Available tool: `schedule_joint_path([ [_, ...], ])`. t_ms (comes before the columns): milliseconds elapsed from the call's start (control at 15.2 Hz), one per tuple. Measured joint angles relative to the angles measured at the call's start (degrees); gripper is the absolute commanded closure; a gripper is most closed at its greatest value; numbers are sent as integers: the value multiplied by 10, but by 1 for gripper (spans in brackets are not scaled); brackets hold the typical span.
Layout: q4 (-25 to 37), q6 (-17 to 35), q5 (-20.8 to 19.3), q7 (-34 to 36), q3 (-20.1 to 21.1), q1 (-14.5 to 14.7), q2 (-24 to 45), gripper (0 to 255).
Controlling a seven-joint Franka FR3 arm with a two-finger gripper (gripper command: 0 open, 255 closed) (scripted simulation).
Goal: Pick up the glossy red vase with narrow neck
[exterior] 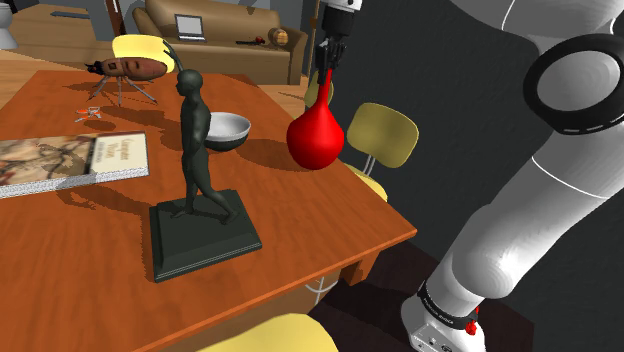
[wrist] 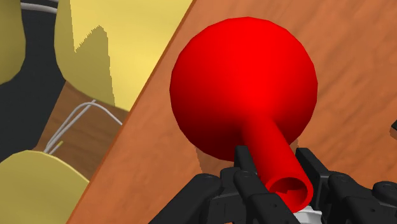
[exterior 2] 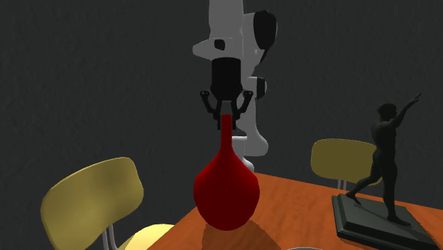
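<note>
We see the red vase [exterior: 316, 135] upright at the right edge of the desk [exterior: 300, 215] in the shoulder view, just right of a grey bowl [exterior: 230, 130]. The fingers [wrist: 243, 162] are narrow and clasp its thin neck from above.

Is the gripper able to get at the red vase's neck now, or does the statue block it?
Probably yes. The gripper clasps the red vase by its narrow neck from above; the dark figure statue and grey bowl stand apart, leaving the way free.
</note>
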Motion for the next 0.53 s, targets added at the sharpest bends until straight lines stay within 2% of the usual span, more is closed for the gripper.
schedule_joint_path([
  [528,3,-3,0,0,0,0,1,255],
])
